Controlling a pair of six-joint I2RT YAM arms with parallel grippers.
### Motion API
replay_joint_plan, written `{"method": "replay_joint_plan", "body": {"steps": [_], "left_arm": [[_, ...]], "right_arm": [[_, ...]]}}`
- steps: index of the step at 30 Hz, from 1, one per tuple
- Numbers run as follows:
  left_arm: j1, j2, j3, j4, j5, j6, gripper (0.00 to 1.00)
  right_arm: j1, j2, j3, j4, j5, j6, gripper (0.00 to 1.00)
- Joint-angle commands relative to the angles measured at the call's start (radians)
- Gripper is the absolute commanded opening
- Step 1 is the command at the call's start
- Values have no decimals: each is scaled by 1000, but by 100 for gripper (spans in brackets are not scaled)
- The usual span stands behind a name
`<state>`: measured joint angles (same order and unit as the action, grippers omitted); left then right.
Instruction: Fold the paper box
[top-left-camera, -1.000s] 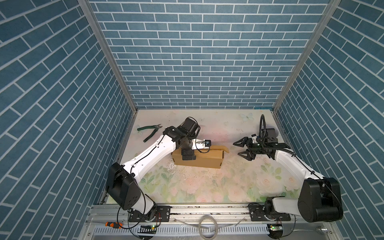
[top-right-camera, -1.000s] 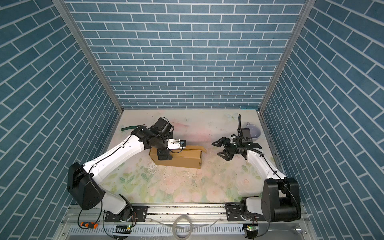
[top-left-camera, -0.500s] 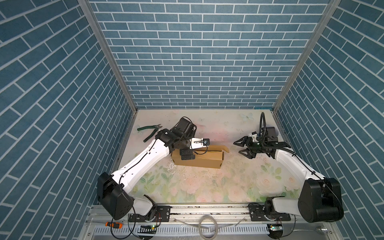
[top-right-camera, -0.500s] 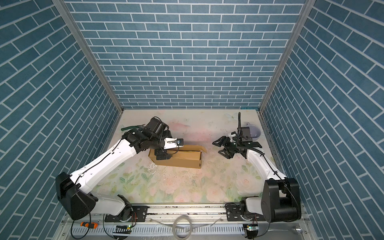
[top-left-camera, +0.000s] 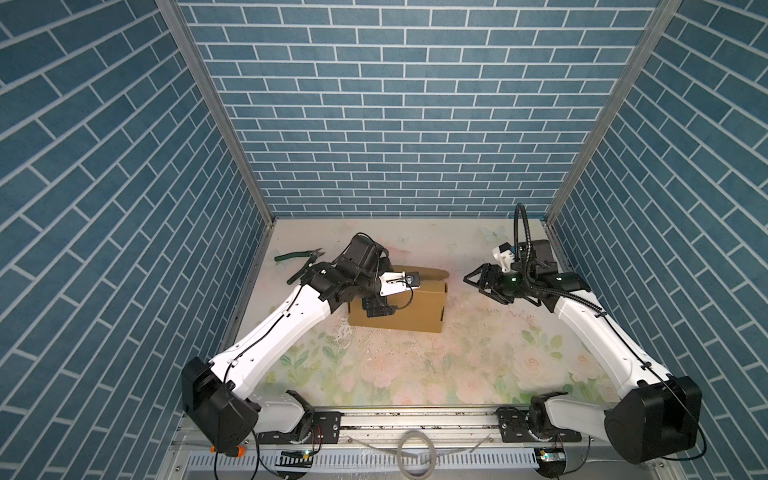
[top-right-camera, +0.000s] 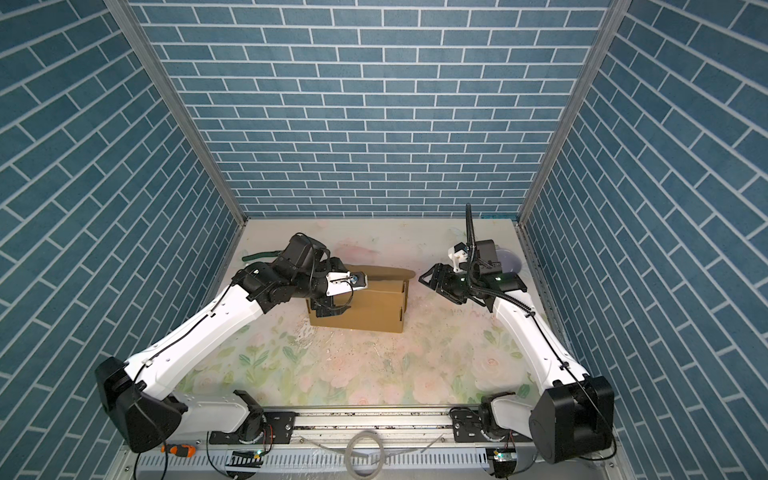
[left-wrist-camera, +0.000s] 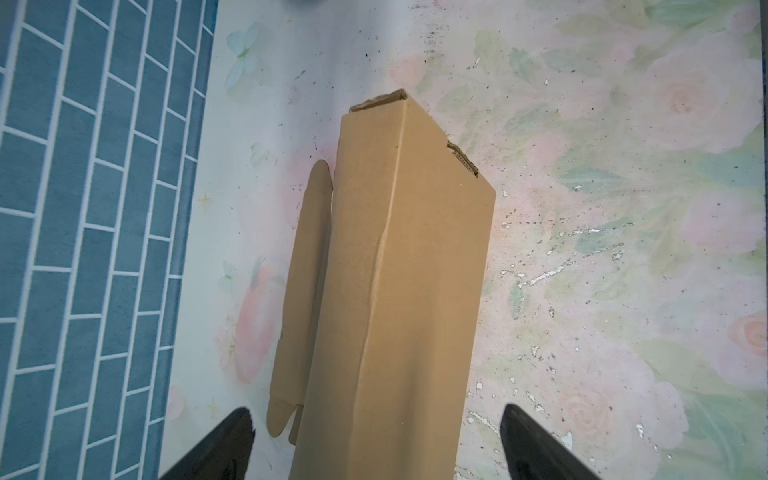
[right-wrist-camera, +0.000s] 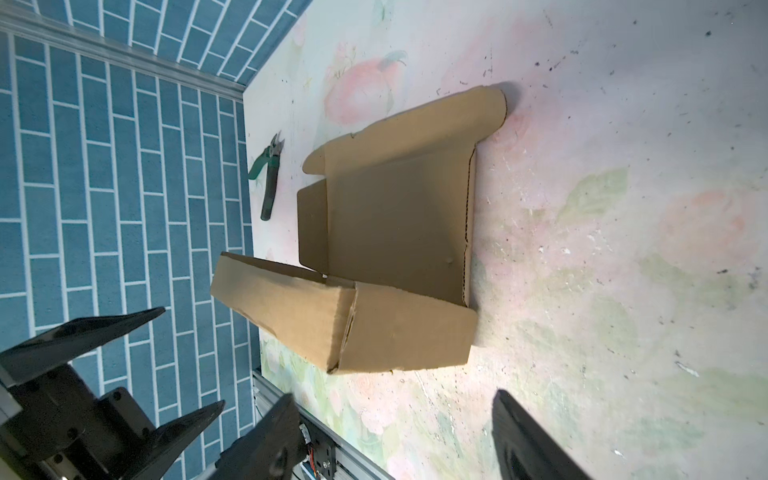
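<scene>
Seemingly without contact, left hand (left-wrist-camera: 375, 409) straddles the paper box (left-wrist-camera: 395, 291), spread; right hand (top-left-camera: 480, 284) hangs spread nearby.

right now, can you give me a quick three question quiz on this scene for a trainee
1. Which end effector is nearer the paper box?
2. True or false: the right end effector is open and clear of the box.
3. The pliers lie: A inside the box; B on the table, outside the box; C in an end effector.
Key: 1 the left end effector; 2 true; 3 B.
</scene>
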<state>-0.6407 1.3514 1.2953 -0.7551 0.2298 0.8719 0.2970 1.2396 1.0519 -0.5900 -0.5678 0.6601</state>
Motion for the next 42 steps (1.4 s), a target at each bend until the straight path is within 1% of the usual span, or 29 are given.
{"method": "replay_joint_plan", "body": {"steps": [1, 7, 9, 12, 14, 17, 21, 23, 26, 31, 35, 37, 39, 42], "left_arm": [[4, -11, -14, 17, 15, -4, 94], [4, -20, -26, 21, 3, -7, 94], [4, -16, -49, 42, -25, -4, 93], [6, 7, -79, 106, -36, 5, 90], [17, 33, -90, 150, -37, 15, 86], [57, 97, -66, 187, -9, 16, 74], [113, 209, -39, 245, 38, 12, 66], [136, 278, -7, 249, 64, 7, 65], [171, 382, 65, 211, 118, 5, 65], [199, 558, 255, 30, 180, 38, 66], [214, 681, 410, -113, 194, 45, 66], [221, 694, 435, -142, 207, 44, 67], [228, 680, 418, -121, 207, 45, 68], [231, 654, 406, -109, 220, 40, 69]], "right_arm": [[32, -23, 25, -29, 46, -52, 74], [57, 4, 44, -20, 74, -51, 74], [72, 17, 54, -2, 80, -47, 74], [93, 43, 74, 20, 84, -39, 74], [99, 60, 85, 27, 86, -37, 74], [101, 76, 88, 42, 89, -34, 73], [105, 100, 91, 70, 107, -31, 73], [107, 121, 97, 88, 116, -33, 73], [111, 159, 116, 108, 126, -36, 73], [114, 225, 150, 128, 139, -44, 73], [114, 274, 168, 147, 176, -50, 74], [106, 294, 172, 153, 187, -52, 79], [91, 309, 181, 180, 190, -46, 82], [45, 358, 231, 204, 145, 19, 84]]}}
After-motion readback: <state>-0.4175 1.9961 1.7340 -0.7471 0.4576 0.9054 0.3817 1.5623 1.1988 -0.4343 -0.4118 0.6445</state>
